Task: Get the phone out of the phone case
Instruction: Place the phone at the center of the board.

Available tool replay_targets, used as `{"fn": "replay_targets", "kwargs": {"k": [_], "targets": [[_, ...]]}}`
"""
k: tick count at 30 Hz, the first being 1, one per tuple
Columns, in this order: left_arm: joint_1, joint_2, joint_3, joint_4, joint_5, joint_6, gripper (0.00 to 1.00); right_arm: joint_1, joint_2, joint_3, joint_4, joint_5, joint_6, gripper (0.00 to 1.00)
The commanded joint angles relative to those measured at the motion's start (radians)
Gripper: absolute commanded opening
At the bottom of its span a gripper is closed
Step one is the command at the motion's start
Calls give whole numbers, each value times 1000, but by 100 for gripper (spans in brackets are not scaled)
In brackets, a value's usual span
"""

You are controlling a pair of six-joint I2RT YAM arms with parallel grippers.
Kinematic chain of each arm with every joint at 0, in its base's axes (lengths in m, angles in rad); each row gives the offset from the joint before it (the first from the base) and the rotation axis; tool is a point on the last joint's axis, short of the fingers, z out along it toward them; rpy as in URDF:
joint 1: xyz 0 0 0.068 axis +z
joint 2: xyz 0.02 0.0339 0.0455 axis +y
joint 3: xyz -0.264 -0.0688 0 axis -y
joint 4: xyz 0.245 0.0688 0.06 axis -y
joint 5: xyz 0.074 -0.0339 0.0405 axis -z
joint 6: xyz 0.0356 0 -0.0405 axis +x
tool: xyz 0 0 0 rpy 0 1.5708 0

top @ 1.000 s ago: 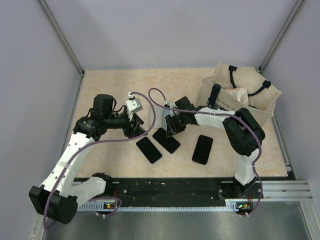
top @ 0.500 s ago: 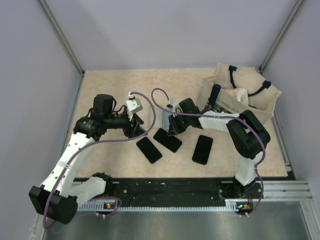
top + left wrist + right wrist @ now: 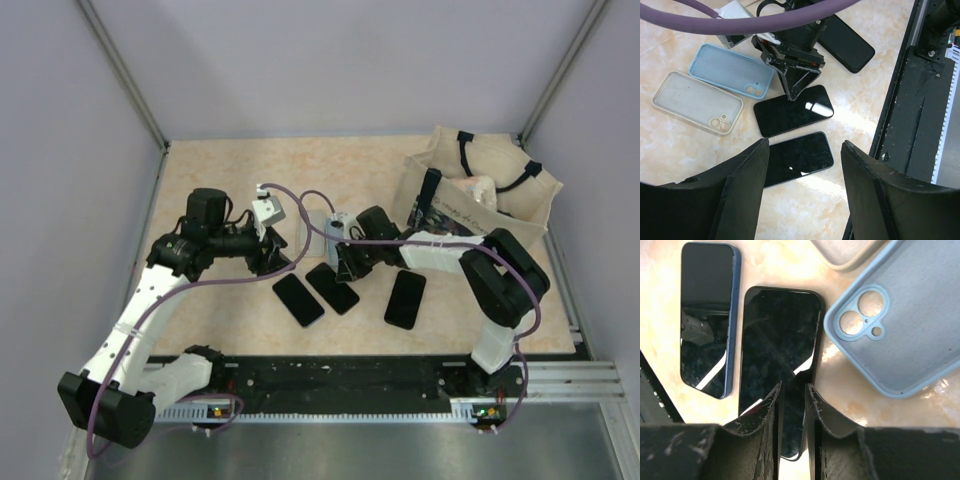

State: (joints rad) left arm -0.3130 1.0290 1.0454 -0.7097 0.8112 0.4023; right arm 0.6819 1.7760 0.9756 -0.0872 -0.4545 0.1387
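Three bare dark phones lie flat on the table: a left one [image 3: 299, 299], a middle one [image 3: 332, 288] and a right one [image 3: 405, 298]. An empty light blue case [image 3: 732, 70] and an empty cream case [image 3: 697, 102] lie beside them. The blue case also shows in the right wrist view [image 3: 905, 330]. My right gripper [image 3: 792, 387] is shut with only a narrow slit, its tips just over the middle phone [image 3: 777, 360], holding nothing. My left gripper [image 3: 805, 145] is open and empty, above the left phone [image 3: 797, 157].
A beige tote bag [image 3: 480, 190] with black handles stands at the back right. The black base rail [image 3: 340, 375] runs along the near edge. Grey walls close in the table on three sides.
My right gripper has moved slightly nearer. The middle phone under it has turned and slid closer to the left phone. The left arm has not moved.
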Motion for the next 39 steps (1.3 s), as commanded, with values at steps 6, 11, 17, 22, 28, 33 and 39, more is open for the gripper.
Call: {"fn": "replay_targets", "kwargs": {"k": [6,11,17,22,28,33,39], "targets": [[3,-24,8,38,5,-8,65,22,-62,-5,35,-3,-19,25],[3,-27,4,35,0,0,65,21,-119,3,14,56,-40,38],[3,-35,-15,39,-6,6,65,-11,-223,-11,-43,138,-97,52],[-14,-35,-50,41,-62,30,65,-67,-321,-26,-132,178,-178,61],[-129,8,-81,102,-205,-23,67,-163,-489,-60,-206,214,-267,73],[-234,104,-82,202,-308,-89,73,-185,-566,-41,-347,229,-390,82],[-296,197,-53,251,-307,-138,73,-197,-642,-84,-548,237,-527,82]]}}
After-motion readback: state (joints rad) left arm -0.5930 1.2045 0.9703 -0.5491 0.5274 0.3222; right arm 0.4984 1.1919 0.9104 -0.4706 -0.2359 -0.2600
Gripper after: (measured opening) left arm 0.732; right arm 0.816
